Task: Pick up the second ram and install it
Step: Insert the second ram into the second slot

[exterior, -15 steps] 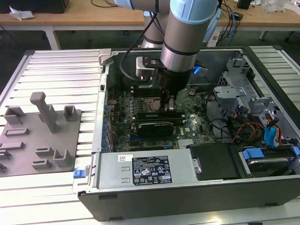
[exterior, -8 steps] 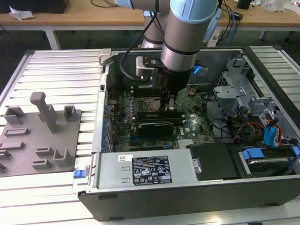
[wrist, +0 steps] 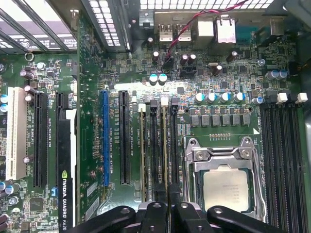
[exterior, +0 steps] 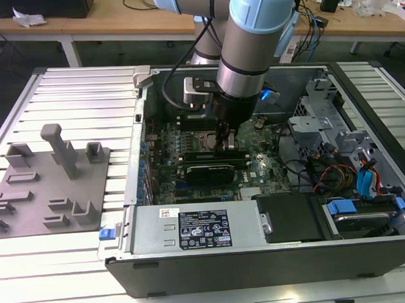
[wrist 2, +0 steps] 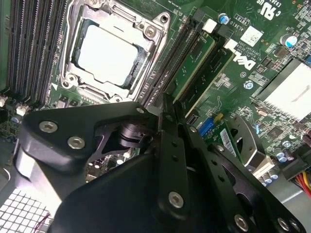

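Fingers (wrist 2: 167,126) over thin green ram (wrist 2: 195,63).

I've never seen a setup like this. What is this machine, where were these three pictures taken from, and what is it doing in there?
It is a robot arm reaching into an open computer case. The exterior view comes from a camera off the arm. Both wrist views come from cameras riding on the arm, looking at the motherboard. The black hand sits at the memory slots beside the processor socket, close to two green ram sticks. A grey tray lies outside the case.
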Robot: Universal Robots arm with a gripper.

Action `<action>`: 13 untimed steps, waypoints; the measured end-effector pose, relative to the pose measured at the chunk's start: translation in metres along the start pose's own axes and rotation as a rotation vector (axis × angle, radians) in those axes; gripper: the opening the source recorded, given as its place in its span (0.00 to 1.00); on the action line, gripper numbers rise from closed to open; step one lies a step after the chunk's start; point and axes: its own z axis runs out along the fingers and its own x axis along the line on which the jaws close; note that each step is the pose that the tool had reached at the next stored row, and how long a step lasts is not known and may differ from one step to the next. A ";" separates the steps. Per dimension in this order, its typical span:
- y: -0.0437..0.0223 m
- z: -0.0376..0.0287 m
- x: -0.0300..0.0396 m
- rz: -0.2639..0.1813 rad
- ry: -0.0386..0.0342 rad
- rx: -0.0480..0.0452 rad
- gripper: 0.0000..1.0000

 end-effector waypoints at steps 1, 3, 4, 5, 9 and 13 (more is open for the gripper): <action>0.0000 0.0002 0.0000 0.000 0.0002 0.0000 0.13; 0.0000 0.0004 0.0000 0.000 0.0002 0.0000 0.13; 0.0000 0.0005 -0.0001 0.000 0.0001 0.0000 0.13; -0.0003 0.0009 -0.0002 0.000 -0.0009 0.0010 0.14; 0.0013 -0.0132 -0.0012 0.000 0.0005 0.0004 0.21; 0.0039 -0.0401 -0.0070 0.000 0.0039 0.0005 0.11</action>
